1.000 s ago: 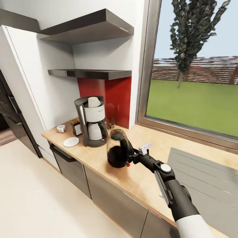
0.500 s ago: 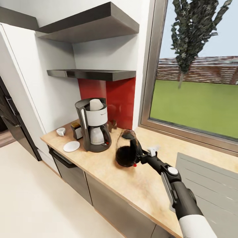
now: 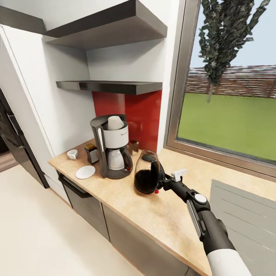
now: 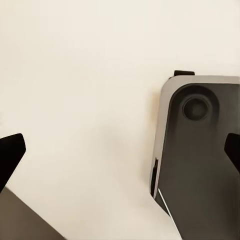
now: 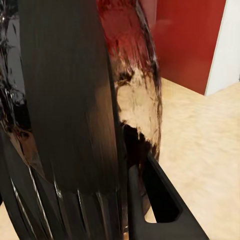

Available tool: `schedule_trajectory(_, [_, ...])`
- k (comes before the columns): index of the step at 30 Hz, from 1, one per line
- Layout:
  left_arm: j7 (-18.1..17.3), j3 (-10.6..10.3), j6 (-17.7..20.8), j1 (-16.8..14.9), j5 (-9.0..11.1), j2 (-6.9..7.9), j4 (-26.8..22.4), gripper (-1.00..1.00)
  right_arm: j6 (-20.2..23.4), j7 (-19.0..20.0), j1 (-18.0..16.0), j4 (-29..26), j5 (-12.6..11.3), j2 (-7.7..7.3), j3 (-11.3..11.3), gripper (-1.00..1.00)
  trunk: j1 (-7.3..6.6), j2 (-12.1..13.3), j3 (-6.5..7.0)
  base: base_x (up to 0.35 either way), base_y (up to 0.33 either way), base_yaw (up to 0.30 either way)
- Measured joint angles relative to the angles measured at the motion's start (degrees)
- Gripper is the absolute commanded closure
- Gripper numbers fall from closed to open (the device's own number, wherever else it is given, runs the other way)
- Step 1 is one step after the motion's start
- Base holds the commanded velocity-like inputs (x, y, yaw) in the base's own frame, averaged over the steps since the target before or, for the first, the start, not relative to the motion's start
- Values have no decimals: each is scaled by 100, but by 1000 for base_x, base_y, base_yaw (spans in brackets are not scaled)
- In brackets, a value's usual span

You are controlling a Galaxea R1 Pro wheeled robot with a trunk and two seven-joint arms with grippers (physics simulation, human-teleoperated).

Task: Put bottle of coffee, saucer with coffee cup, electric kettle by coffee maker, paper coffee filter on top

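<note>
- Here, the head view looks down on the kitchen countertop (image 3: 126,199), a long light-wood worktop over grey cabinet fronts, with a red backsplash (image 3: 143,115) behind it and a large window (image 3: 230,111) to the right.
- The coffee maker (image 3: 112,147) stands upright on the countertop near the backsplash, its glass carafe seated in its base.
- The paper coffee filter (image 3: 115,122), a white cone, sits in the top of the coffee maker.
- The electric kettle (image 3: 147,173), rounded dark-tinted glass with a black handle and a small red switch, is just beside the coffee maker, on its window side. Whether its base rests on the wood or hangs just above it cannot be told.
- The right gripper (image 3: 161,180) is closed around the kettle's black handle, with the right arm reaching in from the lower right of the head view.
- In the right wrist view the kettle (image 5: 100,100) appears very close, its broad black handle and tinted glass in front of the wooden worktop and red backsplash.
- The saucer (image 3: 85,172) lies flat near the counter's front edge, on the far side of the coffee maker from the kettle.
- The coffee cup (image 3: 72,154) stands on the worktop behind the saucer, apart from it and not on it.
- The bottle of coffee (image 3: 91,153), a small jar with a golden-tan cap, stands close against the coffee maker's side.
- The kitchen shelf (image 3: 111,86), a thin black board, hangs on the wall above the coffee maker, under a second, higher board (image 3: 103,27).
- In the left wrist view the left gripper (image 4: 120,150) has its two dark fingertips spread wide, holding nothing, over a pale floor (image 4: 75,75) and a dark grey-edged panel (image 4: 200,160).
</note>
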Motion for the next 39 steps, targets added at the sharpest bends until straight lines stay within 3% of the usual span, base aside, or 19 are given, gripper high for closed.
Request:
schedule_trajectory(13, [-1,-12,-2,2,0,-8,0,-100,1,4,0,5,0,0,0,100,0,0,0,29,147,0])
schedule_trajectory(29, [-2,-13,-1,5,0,-12,0,-100,-21,-8,-3,204,-56,1,-2,100,-1,-3,1,2,6,0])
schedule_trajectory(30, [-2,-14,-1,5,0,-12,-1,-100,-21,-9,-4,205,-60,1,-2,-100,-1,-3,1,0,0,0])
schedule_trajectory(39, [-2,-15,-1,4,0,-12,0,-100,-17,-4,-1,204,-29,1,1,-100,0,-1,0,0,0,0])
